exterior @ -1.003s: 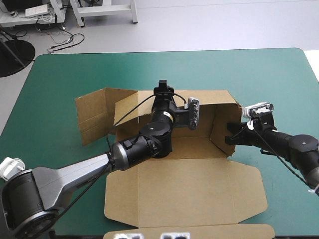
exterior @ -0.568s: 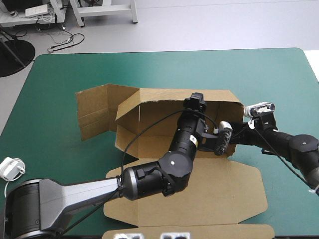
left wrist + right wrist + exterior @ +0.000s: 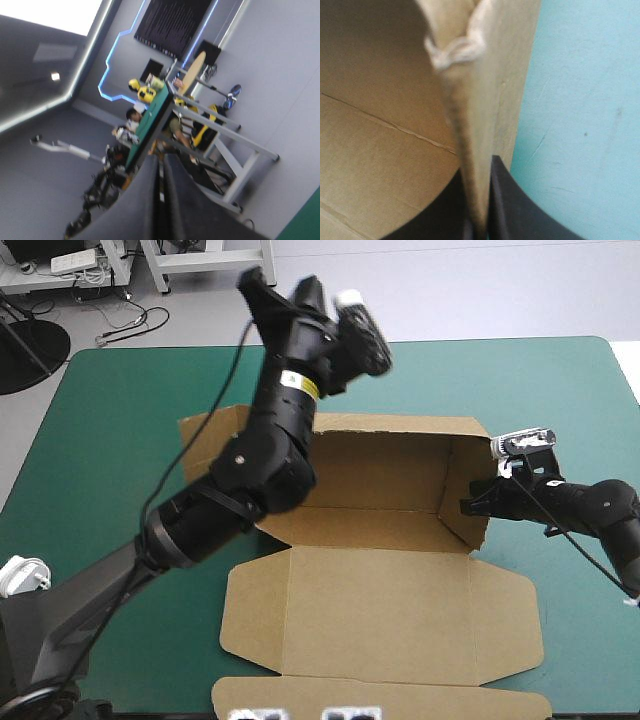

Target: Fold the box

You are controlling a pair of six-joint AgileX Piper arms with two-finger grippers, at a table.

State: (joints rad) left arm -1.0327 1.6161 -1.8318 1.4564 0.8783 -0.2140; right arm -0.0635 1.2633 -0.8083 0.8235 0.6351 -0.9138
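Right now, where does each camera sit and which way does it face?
High view: above and behind the robot, facing forward and down on the teal-green table cover and brown cardboard box; both arms show.
Left wrist view: on the arm held high, facing level into the room; the left gripper shows, black fingers shut.
Right wrist view: low at the table, facing along the right gripper, fingers shut on the box's right wall.
Shared: high and right wrist views both show that wall and cover.

One box (image 3: 380,610); two tools — left tool (image 3: 160,165), right tool (image 3: 470,507); one table (image 3: 120,400).
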